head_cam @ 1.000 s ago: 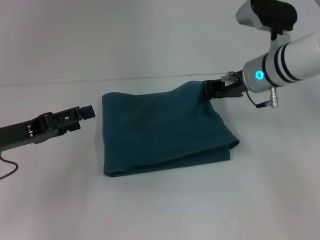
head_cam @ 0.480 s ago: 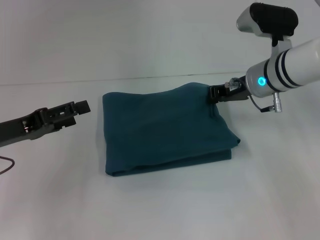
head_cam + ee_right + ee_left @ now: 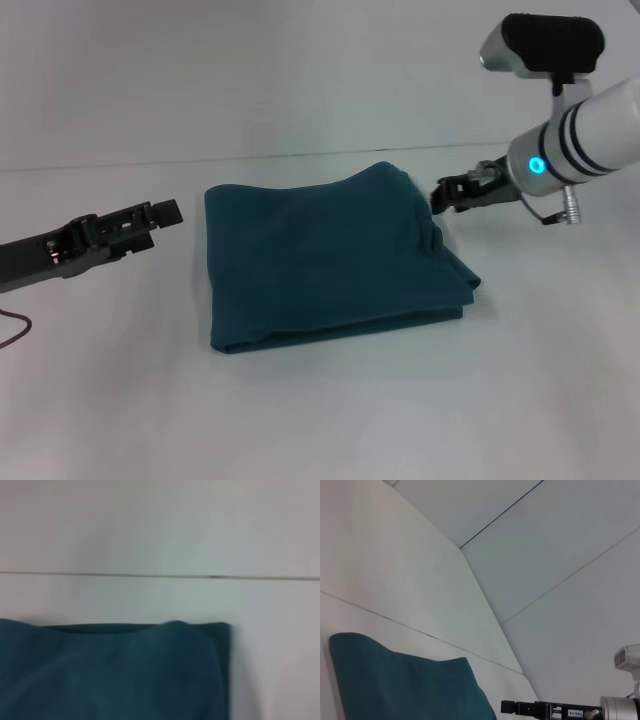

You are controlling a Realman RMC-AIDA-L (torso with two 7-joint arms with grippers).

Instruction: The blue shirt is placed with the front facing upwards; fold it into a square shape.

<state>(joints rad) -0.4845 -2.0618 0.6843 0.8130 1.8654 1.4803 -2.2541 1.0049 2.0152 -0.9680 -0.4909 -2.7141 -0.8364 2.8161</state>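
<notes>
**Folded shirt on the counter, both grippers off to its sides**

You are looking at a pale counter (image 3: 330,420) that fills most of the head view, with a thin dark seam running across it behind the work. In the middle of it lies the blue shirt (image 3: 325,260), folded into a roughly square stack with only plain teal cloth showing. Its far right corner rises into a soft hump, and the layered edges show along the near side and at the right corner.

Your right arm reaches in from the right, white with a lit blue ring. The right gripper (image 3: 441,195) sits just beside the shirt's raised far right corner, with a small gap between its tip and the cloth. It holds nothing; you cannot tell how far its jaws stand apart.

Your left gripper (image 3: 165,213) hangs just off the shirt's left edge, near the far left corner, clear of the fabric and empty. Its jaws are open, but how wide cannot be judged either.

A thin dark cable (image 3: 12,333) curls at the left edge of the counter.
</notes>
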